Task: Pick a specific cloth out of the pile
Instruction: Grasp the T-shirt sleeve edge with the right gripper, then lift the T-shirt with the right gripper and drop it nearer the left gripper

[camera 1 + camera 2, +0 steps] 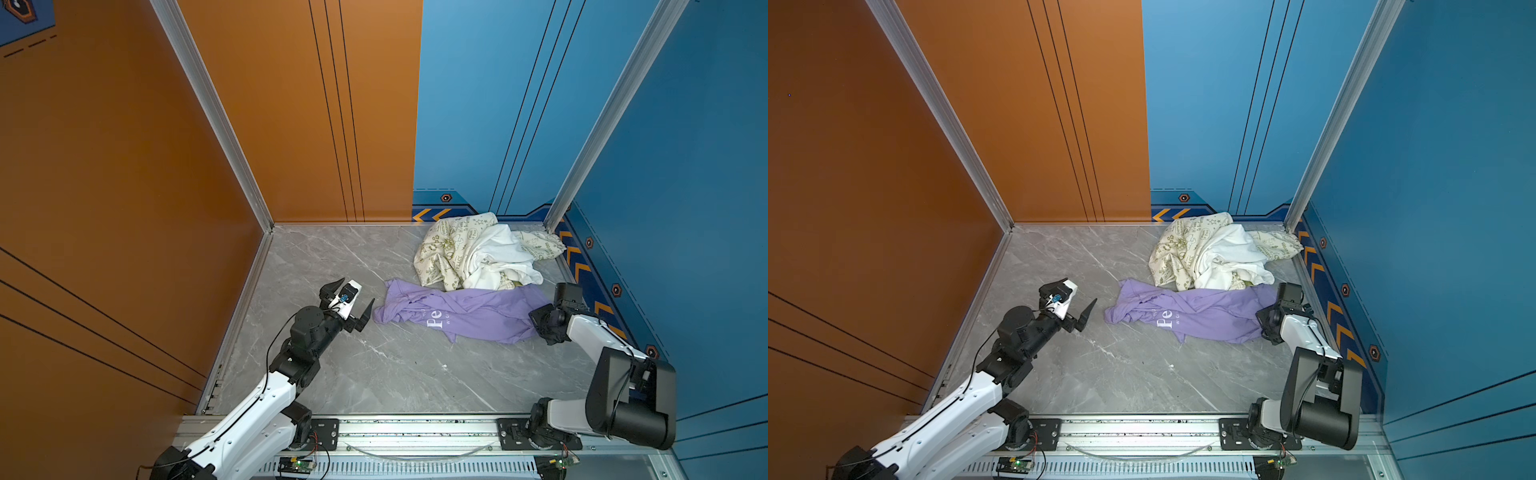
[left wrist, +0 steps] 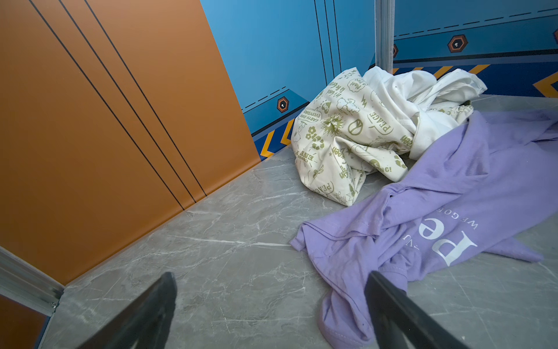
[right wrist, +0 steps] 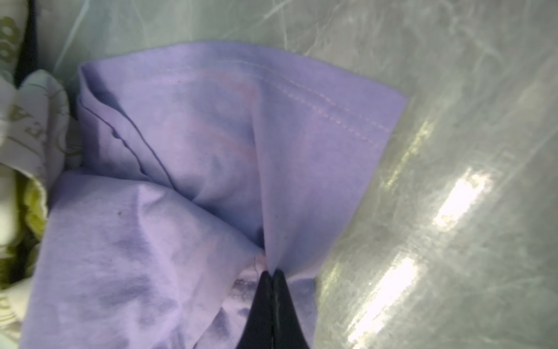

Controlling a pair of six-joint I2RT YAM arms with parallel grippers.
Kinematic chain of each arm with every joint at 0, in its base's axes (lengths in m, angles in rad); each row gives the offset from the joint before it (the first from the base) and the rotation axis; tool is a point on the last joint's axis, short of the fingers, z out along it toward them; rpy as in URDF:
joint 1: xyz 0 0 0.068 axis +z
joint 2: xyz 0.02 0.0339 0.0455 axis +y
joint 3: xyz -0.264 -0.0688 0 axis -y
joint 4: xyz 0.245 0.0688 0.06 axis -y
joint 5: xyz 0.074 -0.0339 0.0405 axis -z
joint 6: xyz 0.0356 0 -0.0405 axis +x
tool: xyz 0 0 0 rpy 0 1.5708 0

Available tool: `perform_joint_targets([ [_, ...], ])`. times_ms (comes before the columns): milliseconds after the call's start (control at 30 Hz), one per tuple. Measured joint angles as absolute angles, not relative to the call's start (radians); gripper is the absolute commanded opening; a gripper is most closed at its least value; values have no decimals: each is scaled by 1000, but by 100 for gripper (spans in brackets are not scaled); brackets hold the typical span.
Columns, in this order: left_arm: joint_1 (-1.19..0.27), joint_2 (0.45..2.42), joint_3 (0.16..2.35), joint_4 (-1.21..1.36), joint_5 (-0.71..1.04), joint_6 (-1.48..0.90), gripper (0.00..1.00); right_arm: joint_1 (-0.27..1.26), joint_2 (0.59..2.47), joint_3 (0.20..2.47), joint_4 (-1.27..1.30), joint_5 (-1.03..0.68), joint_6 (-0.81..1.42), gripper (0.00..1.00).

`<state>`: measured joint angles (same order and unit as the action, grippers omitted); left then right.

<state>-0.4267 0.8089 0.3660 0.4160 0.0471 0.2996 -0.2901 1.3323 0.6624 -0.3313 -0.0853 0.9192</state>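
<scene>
The cloth (image 1: pixel 478 316) (image 1: pixel 1208 311), a lavender T-shirt with white "Pe" lettering, lies crumpled on the grey marble floor in front of the pile (image 1: pixel 478 249) (image 1: pixel 1212 249). The pile is a cream cloth with green print tangled with a plain white one, in the back right corner. My right gripper (image 1: pixel 536 322) (image 3: pixel 270 272) is shut on a pinched fold at the cloth's right end (image 3: pixel 181 151), low over the floor. My left gripper (image 1: pixel 358 289) (image 1: pixel 1079 291) (image 2: pixel 270 274) stands wide open just left of the cloth's left end (image 2: pixel 453 193), holding nothing. One finger is next to a lavender sleeve.
An orange wall (image 1: pixel 124 187) closes the left side, and a blue wall closes the right; the back wall is half orange, half blue. An aluminium rail (image 1: pixel 415 428) with both arm bases runs along the front. Bare marble floor (image 1: pixel 395 374) lies between the rail and the cloth.
</scene>
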Motion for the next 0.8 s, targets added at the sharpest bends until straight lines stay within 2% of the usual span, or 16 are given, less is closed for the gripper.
perform_joint_targets([
  [267,-427,809,366,416,22,300,98,-276,1086,654,-254,-101,940,0],
  [433,-427,809,366,416,9,300,98,-215,970,656,-193,-83,933,0],
  [800,-427,809,366,416,0,300,98,88,940,827,-93,-8,788,0],
])
